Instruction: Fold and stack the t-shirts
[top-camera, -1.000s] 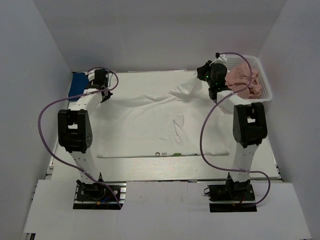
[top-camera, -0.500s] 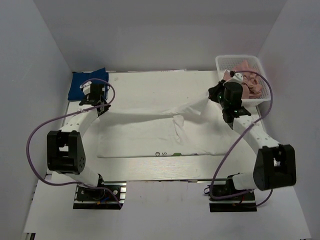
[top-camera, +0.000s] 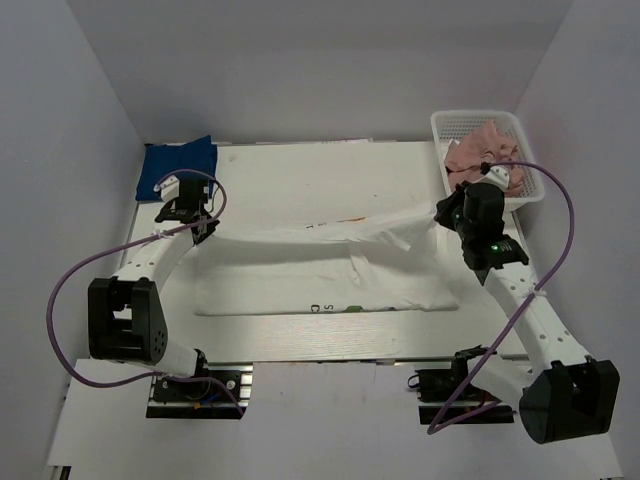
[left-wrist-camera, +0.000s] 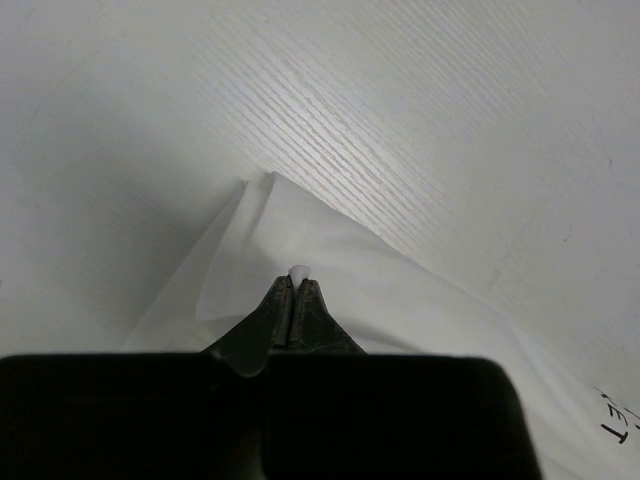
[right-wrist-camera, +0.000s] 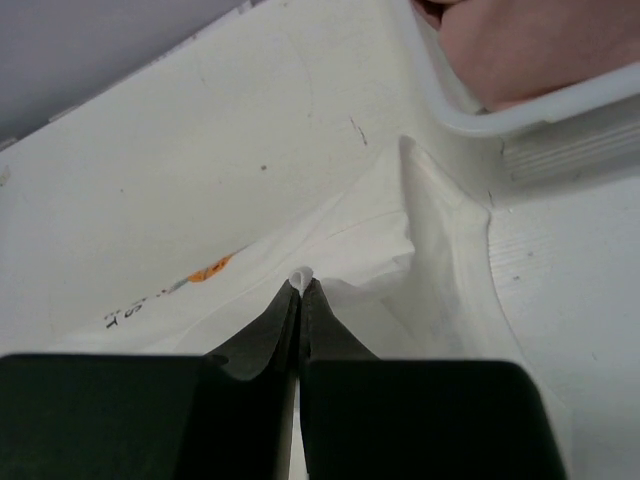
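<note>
White t-shirt (top-camera: 320, 280) edge nearer; print mostly hidden

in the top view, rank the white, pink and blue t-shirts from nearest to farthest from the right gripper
1. white t-shirt: pinched by the right gripper, spread across mid-table.
2. pink t-shirt: in the basket just behind the gripper, far right corner.
3. blue t-shirt: far left corner, across the table.

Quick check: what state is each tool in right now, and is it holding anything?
Left tool: closed, pinching an edge of the white t-shirt.
Right tool: closed, pinching another edge of the same t-shirt.
</note>
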